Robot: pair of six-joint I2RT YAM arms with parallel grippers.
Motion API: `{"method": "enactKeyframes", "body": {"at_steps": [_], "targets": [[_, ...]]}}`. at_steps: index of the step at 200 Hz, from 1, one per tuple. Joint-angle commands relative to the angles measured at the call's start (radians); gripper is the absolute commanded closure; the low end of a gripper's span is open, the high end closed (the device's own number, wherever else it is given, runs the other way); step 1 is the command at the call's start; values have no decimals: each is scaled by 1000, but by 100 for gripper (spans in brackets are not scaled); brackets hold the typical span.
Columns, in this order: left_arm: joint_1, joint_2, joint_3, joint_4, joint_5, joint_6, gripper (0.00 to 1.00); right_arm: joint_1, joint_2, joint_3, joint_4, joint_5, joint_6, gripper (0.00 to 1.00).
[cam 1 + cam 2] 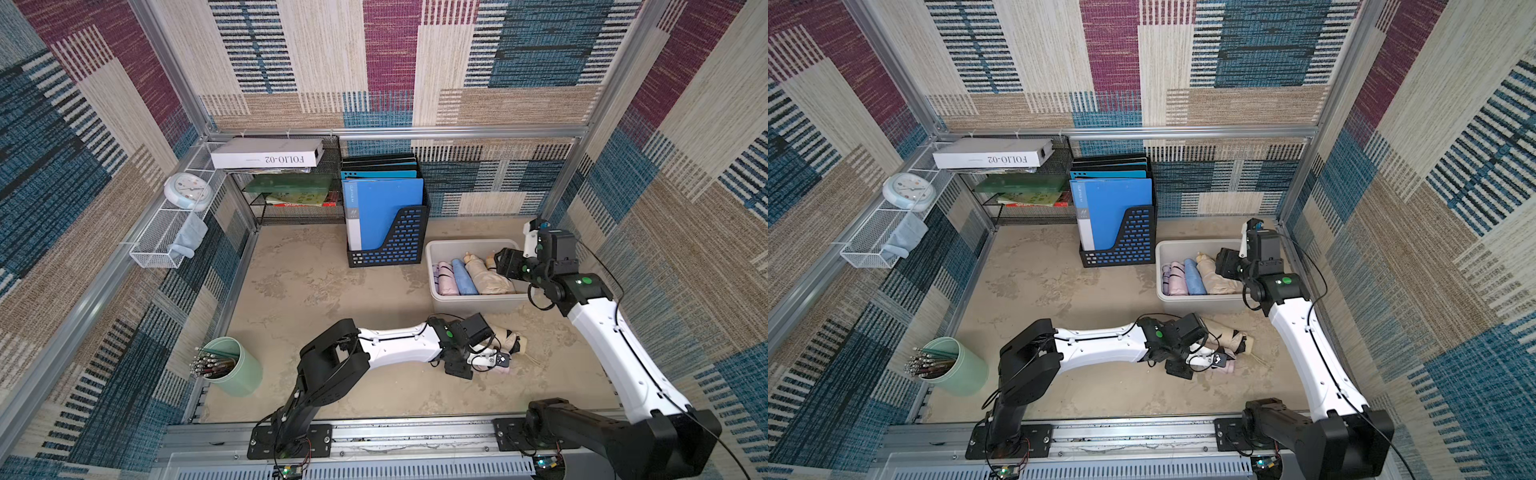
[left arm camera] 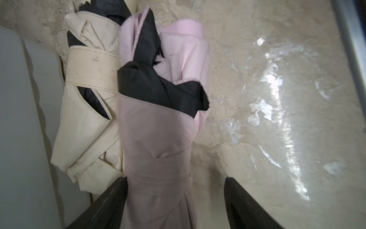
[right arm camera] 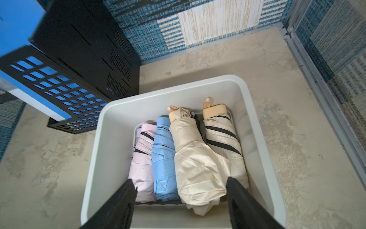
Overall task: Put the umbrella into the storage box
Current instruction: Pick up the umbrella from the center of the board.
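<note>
The storage box [image 1: 469,242] [image 3: 178,85] is a light grey tub at the right rear of the table, holding several folded umbrellas side by side. My right gripper [image 3: 180,179] [image 1: 505,262] hangs open just above them with nothing between its fingers. In front of the box two folded umbrellas lie on the table: a cream one [image 2: 87,128] [image 1: 505,334] against the box wall, and beside it a pink umbrella [image 2: 156,148] with black lining. My left gripper [image 2: 175,178] is open around the pink one. One finger touches its side and the other stands clear of it.
A black perforated file holder [image 1: 390,237] with blue folders stands just left of the box. A green pen cup [image 1: 237,365] sits at the front left. A wire shelf with books [image 1: 291,183], a white mesh basket [image 1: 158,245] and a clock [image 1: 187,191] line the back left.
</note>
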Motion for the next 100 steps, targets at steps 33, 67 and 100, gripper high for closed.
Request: {"method": "enactKeyframes", "body": {"at_steps": [33,67,100], "targets": [[2,44,28,-52,-48,-18,28,1,-118,-60,39,-3,117,25],[2,61,31,-62,-65,-26,31,0,-126,-66,32,-8,114,25],[0,62,25,-63,-72,-41,42,1,-127,-65,29,-15,116,25]]}}
